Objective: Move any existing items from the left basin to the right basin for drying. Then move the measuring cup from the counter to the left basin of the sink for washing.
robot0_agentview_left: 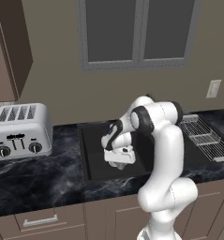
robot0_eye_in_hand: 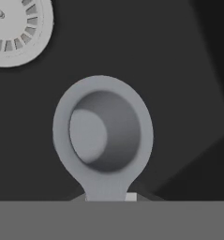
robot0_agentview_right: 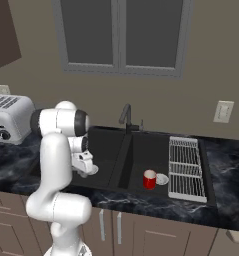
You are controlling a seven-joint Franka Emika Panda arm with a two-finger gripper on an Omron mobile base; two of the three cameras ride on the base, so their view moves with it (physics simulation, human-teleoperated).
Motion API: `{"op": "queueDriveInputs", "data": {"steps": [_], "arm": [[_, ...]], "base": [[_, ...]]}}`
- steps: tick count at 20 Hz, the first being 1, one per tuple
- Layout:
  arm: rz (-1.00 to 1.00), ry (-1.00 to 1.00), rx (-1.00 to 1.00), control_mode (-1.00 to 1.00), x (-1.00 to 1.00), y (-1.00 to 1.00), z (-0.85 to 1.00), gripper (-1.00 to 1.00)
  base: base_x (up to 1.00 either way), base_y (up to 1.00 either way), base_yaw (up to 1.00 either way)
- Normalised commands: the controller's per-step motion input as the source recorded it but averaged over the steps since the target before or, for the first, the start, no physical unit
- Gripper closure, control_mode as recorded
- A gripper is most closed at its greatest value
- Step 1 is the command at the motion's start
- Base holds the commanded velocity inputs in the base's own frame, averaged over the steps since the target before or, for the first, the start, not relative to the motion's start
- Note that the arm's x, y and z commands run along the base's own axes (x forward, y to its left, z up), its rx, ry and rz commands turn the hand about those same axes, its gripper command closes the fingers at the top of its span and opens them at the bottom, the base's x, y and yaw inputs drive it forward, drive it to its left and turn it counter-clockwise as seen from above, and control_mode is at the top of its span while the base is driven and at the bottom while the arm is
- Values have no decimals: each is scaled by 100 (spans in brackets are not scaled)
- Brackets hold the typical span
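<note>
Hanging over the left basin [robot0_agentview_left: 97, 154], the gripper [robot0_agentview_left: 117, 163] had its jaws clamped together on the thin handle of the measuring cup [robot0_eye_in_hand: 103, 136]. In the hand view the cup was seen from above, a dull grey metal bowl with a round rim, and the round silver drain [robot0_eye_in_hand: 17, 29] with its ring of slots lay on the matte black floor beside it. Whether the cup touched that floor could not be told.

The white arm covered much of the sink [robot0_agentview_right: 122, 150] in the left base view. The red mug [robot0_agentview_right: 149, 179], with its white inside, stood upright in the right basin [robot0_agentview_right: 146, 150], just beside another silver drain [robot0_agentview_right: 162, 178]. A white wire rack [robot0_agentview_right: 186, 168] lay to the right of this basin. The dark curved faucet [robot0_agentview_right: 126, 116] rose at the far edge. A shiny metal toaster [robot0_agentview_left: 20, 130] stood far left on the glossy black veined counter [robot0_agentview_left: 38, 180].
</note>
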Motion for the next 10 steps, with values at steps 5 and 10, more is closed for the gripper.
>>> {"op": "queueDriveInputs", "data": {"steps": [5,10], "arm": [[0,0,0,-100,27,0,-28,100],[0,0,0,-100,30,0,-27,100]], "base": [[0,0,0],[0,0,0]]}}
